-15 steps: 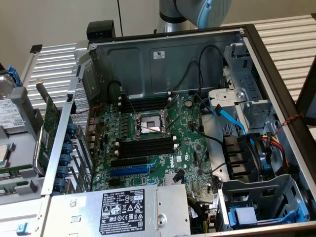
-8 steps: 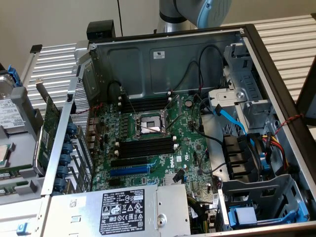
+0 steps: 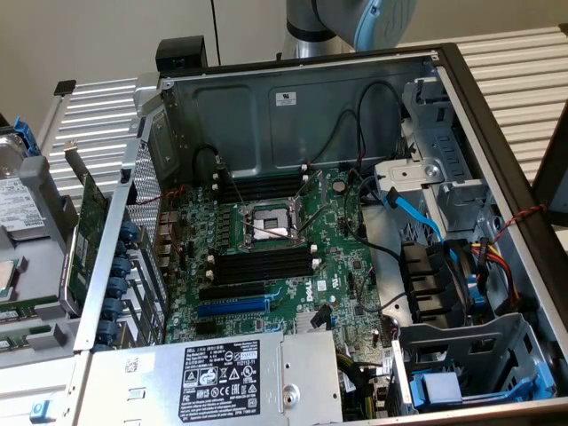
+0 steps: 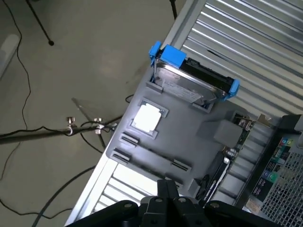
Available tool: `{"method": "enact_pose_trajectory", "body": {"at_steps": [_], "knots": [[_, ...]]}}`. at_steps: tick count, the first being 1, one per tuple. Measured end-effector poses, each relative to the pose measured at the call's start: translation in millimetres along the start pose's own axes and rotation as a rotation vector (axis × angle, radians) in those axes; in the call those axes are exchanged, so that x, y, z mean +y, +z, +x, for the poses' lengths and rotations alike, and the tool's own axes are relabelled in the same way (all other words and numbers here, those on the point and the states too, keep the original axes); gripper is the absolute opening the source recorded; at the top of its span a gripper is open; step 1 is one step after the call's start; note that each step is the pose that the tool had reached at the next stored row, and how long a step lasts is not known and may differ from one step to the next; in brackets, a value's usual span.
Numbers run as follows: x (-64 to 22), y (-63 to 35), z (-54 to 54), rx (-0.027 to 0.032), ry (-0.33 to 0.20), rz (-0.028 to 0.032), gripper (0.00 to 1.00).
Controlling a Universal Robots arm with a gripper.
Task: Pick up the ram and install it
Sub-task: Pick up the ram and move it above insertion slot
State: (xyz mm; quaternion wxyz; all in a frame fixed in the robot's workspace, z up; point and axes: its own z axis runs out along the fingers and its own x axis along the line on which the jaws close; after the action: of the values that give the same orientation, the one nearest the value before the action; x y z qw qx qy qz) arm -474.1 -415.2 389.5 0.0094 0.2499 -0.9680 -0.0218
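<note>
My gripper (image 4: 168, 188) hangs shut with nothing in it above a grey parts tray (image 4: 189, 142). In the exterior view that tray (image 3: 35, 359) lies at the left, outside the open computer case. A narrow green board edge (image 3: 27, 311) in the tray looks like the ram; I cannot make it out for certain. On the motherboard (image 3: 342, 257), black memory slots with white end clips run above (image 3: 262, 188) and below (image 3: 262, 263) the processor socket (image 3: 266, 224). A part of my arm (image 3: 355, 22) shows behind the case.
The tray also carries a hard drive in a blue caddy (image 4: 191, 82), a small silver chip (image 4: 147, 117) and an upright green expansion card (image 3: 84, 235). A power supply (image 3: 213, 377), loose cables (image 3: 408, 213) and a drive cage (image 3: 461, 364) crowd the case. Floor cables (image 4: 28, 132) lie beyond the table.
</note>
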Motion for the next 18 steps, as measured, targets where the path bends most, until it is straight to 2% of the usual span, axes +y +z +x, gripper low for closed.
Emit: {"method": "enact_pose_trajectory", "body": {"at_steps": [18], "knots": [[0.0,1.6,0.0,0.0154,-0.326,0.0023,0.11]]}}
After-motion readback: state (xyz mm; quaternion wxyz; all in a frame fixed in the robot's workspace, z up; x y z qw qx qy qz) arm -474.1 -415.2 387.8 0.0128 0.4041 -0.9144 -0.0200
